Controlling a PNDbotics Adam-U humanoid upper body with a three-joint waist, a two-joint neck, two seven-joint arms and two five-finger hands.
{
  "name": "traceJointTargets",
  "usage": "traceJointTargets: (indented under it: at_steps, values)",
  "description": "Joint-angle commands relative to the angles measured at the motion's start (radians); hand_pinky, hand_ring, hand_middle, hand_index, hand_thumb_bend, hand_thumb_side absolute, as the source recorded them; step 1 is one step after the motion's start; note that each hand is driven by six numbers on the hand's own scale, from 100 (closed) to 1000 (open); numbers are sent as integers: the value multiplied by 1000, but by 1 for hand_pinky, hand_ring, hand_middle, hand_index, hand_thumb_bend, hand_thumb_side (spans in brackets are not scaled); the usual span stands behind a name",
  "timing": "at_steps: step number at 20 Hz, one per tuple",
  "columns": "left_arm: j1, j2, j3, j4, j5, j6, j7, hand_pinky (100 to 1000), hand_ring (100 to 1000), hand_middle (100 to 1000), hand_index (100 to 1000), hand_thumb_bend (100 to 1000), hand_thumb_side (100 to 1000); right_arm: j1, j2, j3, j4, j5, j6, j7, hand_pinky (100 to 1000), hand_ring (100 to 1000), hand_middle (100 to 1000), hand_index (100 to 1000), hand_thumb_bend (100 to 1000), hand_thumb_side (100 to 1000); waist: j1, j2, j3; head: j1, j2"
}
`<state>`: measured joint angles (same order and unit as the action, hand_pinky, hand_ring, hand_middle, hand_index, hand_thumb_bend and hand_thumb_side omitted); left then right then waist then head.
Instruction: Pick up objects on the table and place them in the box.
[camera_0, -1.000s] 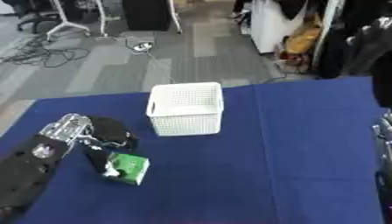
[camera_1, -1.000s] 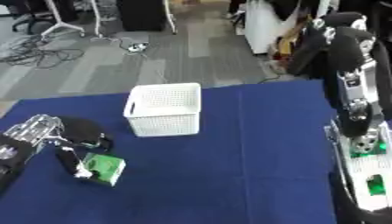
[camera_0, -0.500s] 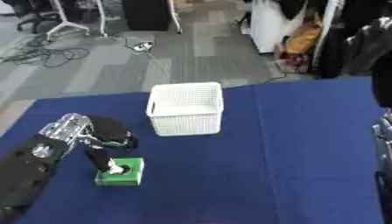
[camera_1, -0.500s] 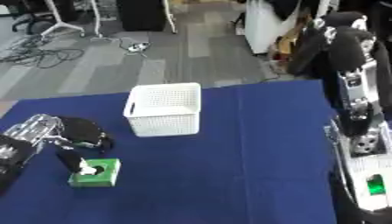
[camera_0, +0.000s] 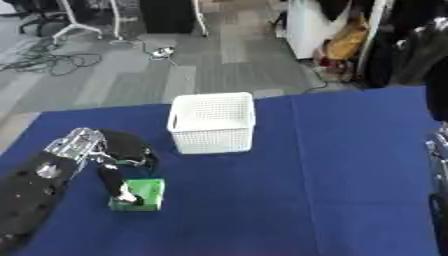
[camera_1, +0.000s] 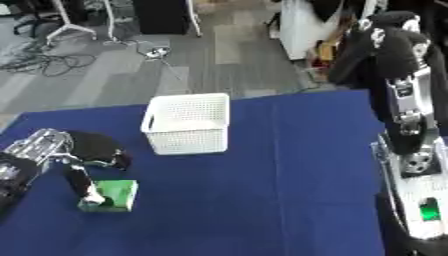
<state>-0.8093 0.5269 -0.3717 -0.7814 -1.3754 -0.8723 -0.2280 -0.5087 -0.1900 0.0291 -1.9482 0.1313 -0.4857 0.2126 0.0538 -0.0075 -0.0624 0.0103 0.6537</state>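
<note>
Near the table's left edge, left hand (camera_0: 122, 150) curls onto flat green box (camera_0: 140, 195).

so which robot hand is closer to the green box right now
Left. The left robot hand reaches down onto the green box, fingers on its near-left side. The right arm stands off at the table's far right edge, with its hand raised.
</note>
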Motion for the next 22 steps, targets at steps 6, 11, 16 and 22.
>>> traceJointTargets:
  at_steps: [6,11,16,22]
  values:
    - [-11,40,26,-16,-25,-35,-65,794,777,825,919,485,816,-16,-15,-3,-11,-8,-3,6,136,228,238,407,100,969,-1,-12,3,7,-3]
    - [-3,36,16,-47,-80,-35,-19,806,791,836,933,512,753,-17,-16,-3,-10,-9,-4,7,136,229,238,407,100,968,-2,-10,1,9,-2]
    - [0,31,13,-41,-138,-35,31,810,800,843,930,524,733,-19,-13,-4,-12,-11,-5,7,137,229,238,407,100,966,-3,-7,-4,6,-4]
    - [7,22,19,-29,-194,-35,97,798,783,825,902,525,718,-20,-11,-5,-14,-13,-4,8,137,228,238,407,100,966,-5,-3,-8,3,-6]
